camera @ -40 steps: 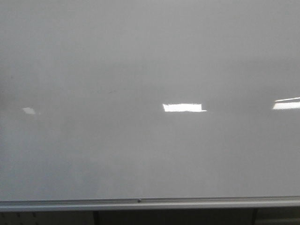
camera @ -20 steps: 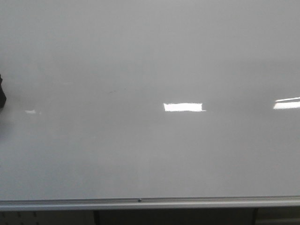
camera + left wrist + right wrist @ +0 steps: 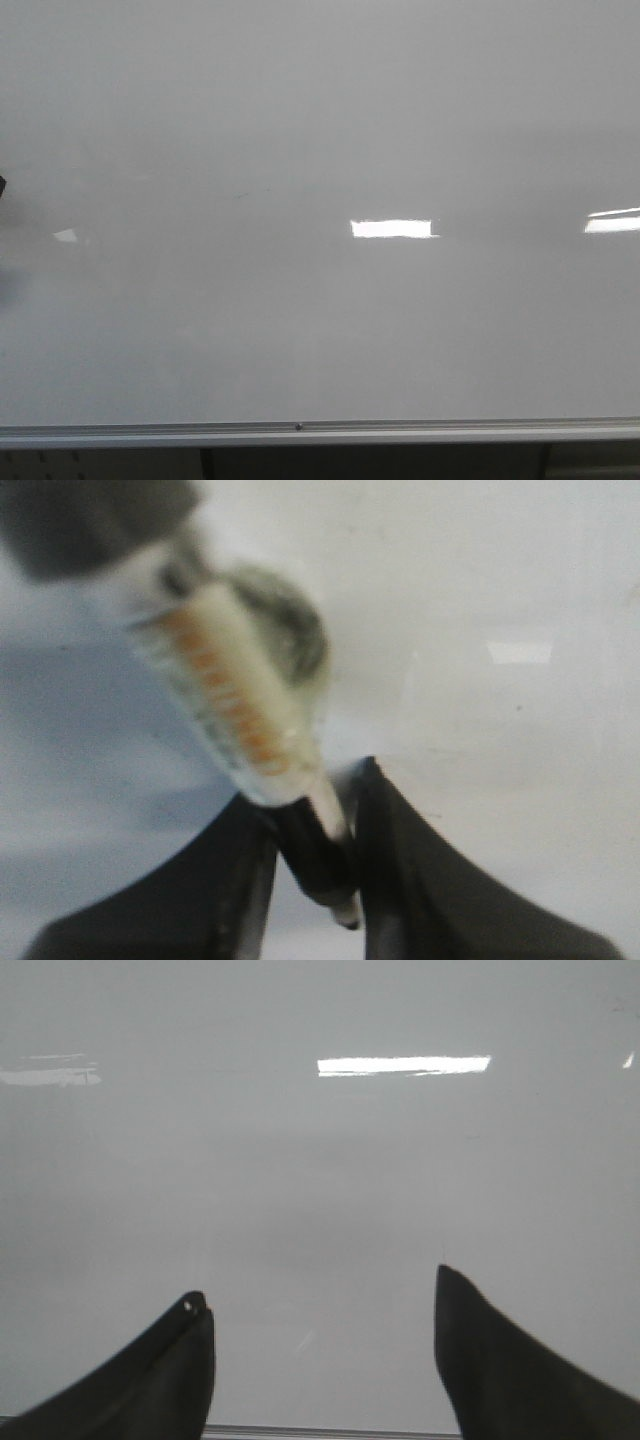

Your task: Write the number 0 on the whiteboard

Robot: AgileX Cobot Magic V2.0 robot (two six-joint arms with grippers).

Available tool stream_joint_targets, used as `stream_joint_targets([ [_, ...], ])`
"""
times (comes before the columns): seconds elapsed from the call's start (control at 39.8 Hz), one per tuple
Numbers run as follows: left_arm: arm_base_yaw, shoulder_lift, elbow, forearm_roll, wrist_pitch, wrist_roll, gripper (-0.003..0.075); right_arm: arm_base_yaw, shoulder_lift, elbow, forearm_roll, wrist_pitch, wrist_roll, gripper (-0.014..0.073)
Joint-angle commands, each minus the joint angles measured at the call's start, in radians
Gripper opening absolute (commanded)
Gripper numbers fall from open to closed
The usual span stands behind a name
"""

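The whiteboard (image 3: 320, 120) fills the front view, glossy and pale grey, with its silver rail (image 3: 320, 433) along the bottom. No number 0 shows on it in any view. My left gripper (image 3: 315, 800) is shut on a marker (image 3: 235, 695), a white barrel with orange lettering and a dark end, held slantwise between the black fingers close to the board (image 3: 520, 580). Only a dark sliver (image 3: 2, 186) shows at the front view's left edge. My right gripper (image 3: 318, 1285) is open and empty, facing the board (image 3: 320, 1160) above its rail (image 3: 330, 1431).
Bright rectangular light reflections (image 3: 392, 228) lie on the board at mid-height, with another at the right edge (image 3: 612, 222). A faint small smudge (image 3: 240, 195) sits left of centre. Dark space with frame legs (image 3: 205, 465) lies under the rail.
A dark shape entered the front view's left edge half a second ago and has since shrunk back to a sliver. The board's surface is unchanged.
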Motion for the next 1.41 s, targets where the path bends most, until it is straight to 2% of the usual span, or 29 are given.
stream_joint_targets([
  [0.0, -0.005, -0.022, -0.031, -0.009, -0.107, -0.008, 0.0023, 0.001, 0.015, -0.038, -0.010, -0.080, -0.002, 0.0498],
  [0.05, -0.005, -0.022, -0.031, -0.009, -0.110, -0.008, -0.0020, 0.001, 0.015, -0.038, -0.010, -0.080, -0.002, 0.0498],
  [0.25, -0.005, -0.041, -0.031, -0.002, -0.084, -0.008, -0.0020, 0.001, 0.015, -0.038, -0.010, -0.080, -0.002, 0.0498],
  [0.43, -0.051, -0.136, -0.031, 0.026, 0.010, -0.008, -0.0020, 0.001, 0.015, -0.038, -0.010, -0.080, -0.002, 0.0498],
  [0.58, -0.161, -0.223, -0.056, 0.026, 0.204, -0.005, -0.0020, 0.001, 0.016, -0.038, -0.010, -0.080, -0.002, 0.0498],
  [0.73, -0.302, -0.238, -0.106, 0.002, 0.411, 0.063, -0.0020, 0.001, 0.016, -0.038, -0.010, -0.073, -0.002, 0.0498],
  [0.83, -0.397, -0.238, -0.133, -0.091, 0.505, 0.174, -0.0020, 0.001, 0.016, -0.038, -0.010, -0.064, -0.002, 0.0498],
  [1.0, -0.589, -0.238, -0.192, -0.548, 0.709, 0.669, -0.0020, 0.001, 0.016, -0.038, -0.010, -0.024, -0.002, 0.0498],
  [1.08, -0.638, -0.238, -0.202, -0.705, 0.814, 0.811, -0.0020, 0.001, 0.016, -0.038, -0.010, -0.015, -0.002, 0.0498],
  [1.15, -0.661, -0.238, -0.202, -0.773, 0.870, 0.860, -0.0020, 0.001, 0.016, -0.038, -0.009, -0.012, -0.002, 0.0498],
  [1.38, -0.696, -0.238, -0.202, -0.781, 0.927, 0.860, -0.0020, 0.001, 0.016, -0.039, 0.028, 0.024, -0.002, 0.0498],
])
